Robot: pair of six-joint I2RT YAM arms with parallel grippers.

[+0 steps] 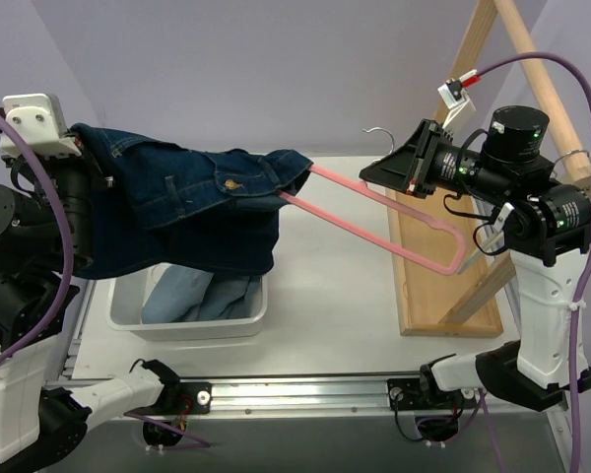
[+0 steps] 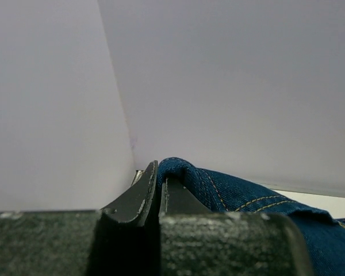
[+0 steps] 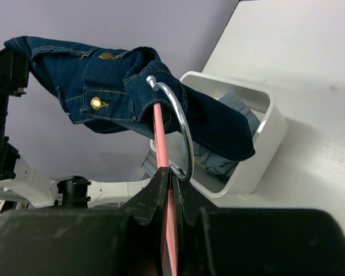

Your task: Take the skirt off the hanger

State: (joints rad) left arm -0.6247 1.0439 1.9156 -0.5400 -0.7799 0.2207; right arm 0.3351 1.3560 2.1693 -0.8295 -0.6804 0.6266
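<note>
Top external view: denim skirt point(image 1: 192, 202) held above the bin point(image 1: 187, 327), one end on the pink hanger point(image 1: 374, 222).
Soft, heavy cloth, I think; the thick waistband seems best to hold. Left gripper point(image 2: 159, 172) pinches its edge, right gripper point(image 3: 169, 178) clamps the hanger.

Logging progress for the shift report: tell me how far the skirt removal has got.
Done: the left pincer is shut on the edge of the skirt, the right pincer on the pink hanger. In hand: both are held up above the table, one hanger end inside the skirt. Left: pull them apart until the skirt is free.
</note>
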